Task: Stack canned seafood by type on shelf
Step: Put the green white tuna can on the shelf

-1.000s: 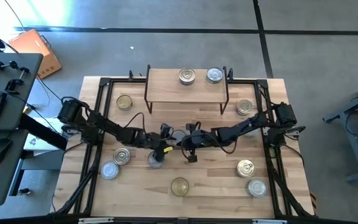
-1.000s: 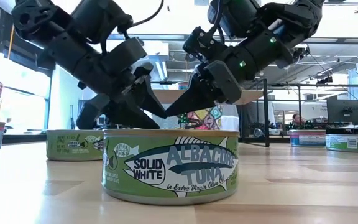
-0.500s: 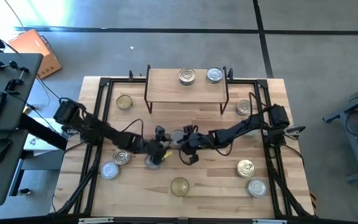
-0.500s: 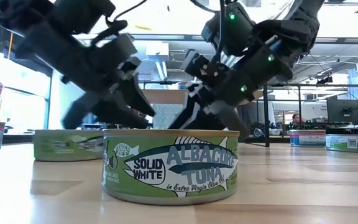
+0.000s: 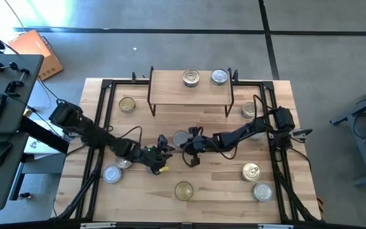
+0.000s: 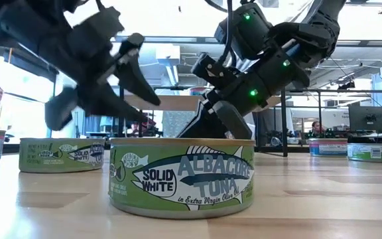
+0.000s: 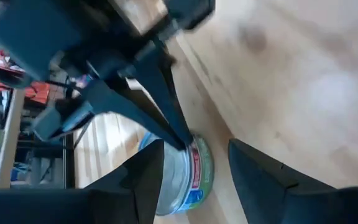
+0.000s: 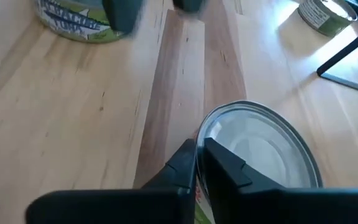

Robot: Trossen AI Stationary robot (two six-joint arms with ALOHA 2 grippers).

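Observation:
A silver-topped tin [image 5: 180, 137] stands flat on the middle of the table, showing a coloured label in the left wrist view [image 7: 191, 174]. My right gripper [image 5: 184, 145] is shut and slants down onto this tin's side [image 8: 196, 149]. My left gripper [image 5: 164, 151] hangs open just left of it, a little nearer the near edge, with its fingers [image 7: 148, 174] apart around nothing. The shelf [image 5: 189, 89] stands at the far edge with two silver tins [image 5: 191, 78] [image 5: 219, 77] on its board. Other tins lie scattered on the table. My right gripper meets the silver-topped tin at its top rim [image 8: 211, 127], on the side facing the arm. The shut fingertips [image 8: 225, 163] come slanting down from the table's right. The tin stays flat on the table. Whether they press it or only rest there, I cannot tell.
Loose tins stand at the left [image 5: 127, 105] [image 5: 112, 174] [image 5: 121, 163], right [image 5: 250, 110] [image 5: 251, 171] [image 5: 262, 191] and near edge [image 5: 183, 190]. A green albacore tin [image 6: 181, 176] fills the low view's front. A black frame rail [image 5: 103, 108] rings the table. The shelf's left third is bare.
My left gripper has drawn back from my right gripper toward the table's left and near edge, rising in the low view, and the silver-topped tin now shows uncovered between the two. My right gripper has shifted slightly left and down toward that tin.

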